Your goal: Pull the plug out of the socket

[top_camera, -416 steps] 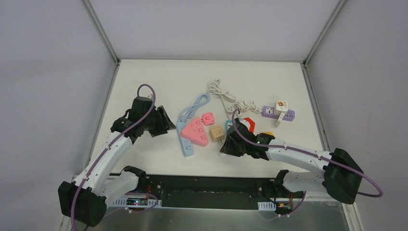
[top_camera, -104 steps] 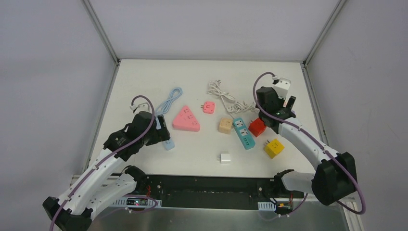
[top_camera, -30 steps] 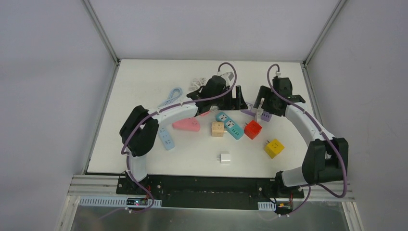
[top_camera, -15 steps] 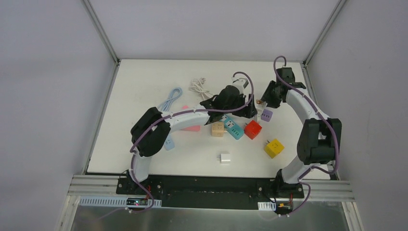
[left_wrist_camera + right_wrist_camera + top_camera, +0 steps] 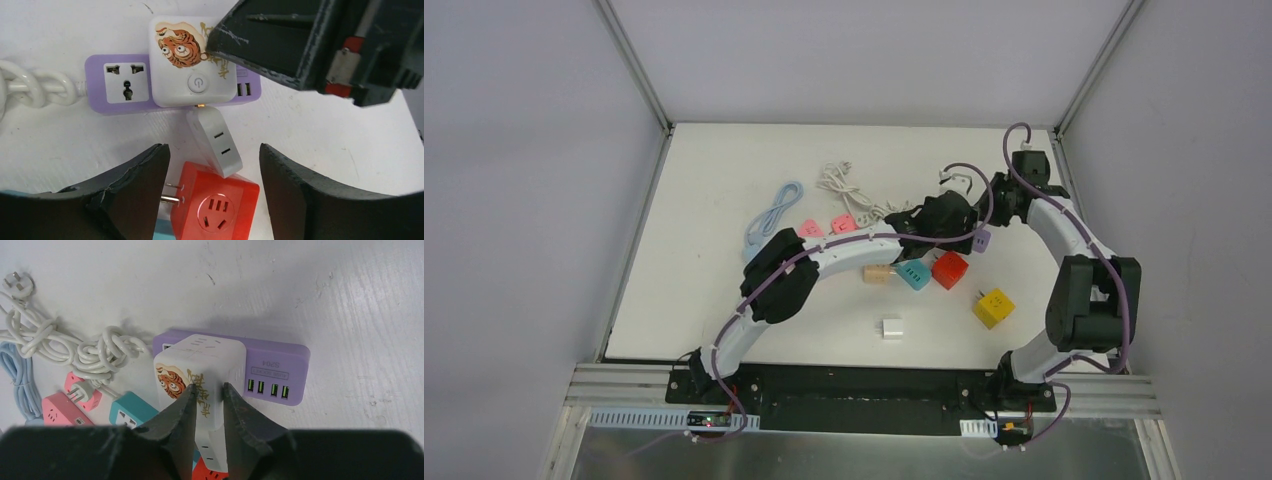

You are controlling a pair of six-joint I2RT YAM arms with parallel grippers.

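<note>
The purple socket strip (image 5: 120, 90) lies on the white table, also in the right wrist view (image 5: 270, 357) and the top view (image 5: 981, 240). A white cube plug with a tiger picture (image 5: 192, 60) sits plugged into it (image 5: 200, 360). A small white adapter (image 5: 215, 142) sticks out of the cube's near side, touching a red cube socket (image 5: 215, 205). My left gripper (image 5: 212, 167) is open, its jaws either side of the adapter and red cube, touching neither. My right gripper (image 5: 207, 390) hovers over the tiger cube, its jaws nearly together with nothing between them.
A knotted white cord (image 5: 75, 347) runs left from the strip. A teal strip (image 5: 914, 273), tan cube (image 5: 877, 273), yellow cube (image 5: 992, 307), small white cube (image 5: 891, 328), pink sockets (image 5: 842, 224) and a blue cable (image 5: 774, 215) lie around. The right gripper's body (image 5: 325, 45) crowds the tiger cube.
My left arm has reached further right, bringing its gripper over the purple strip. My right gripper has drawn back toward the far right corner, still over the strip.
</note>
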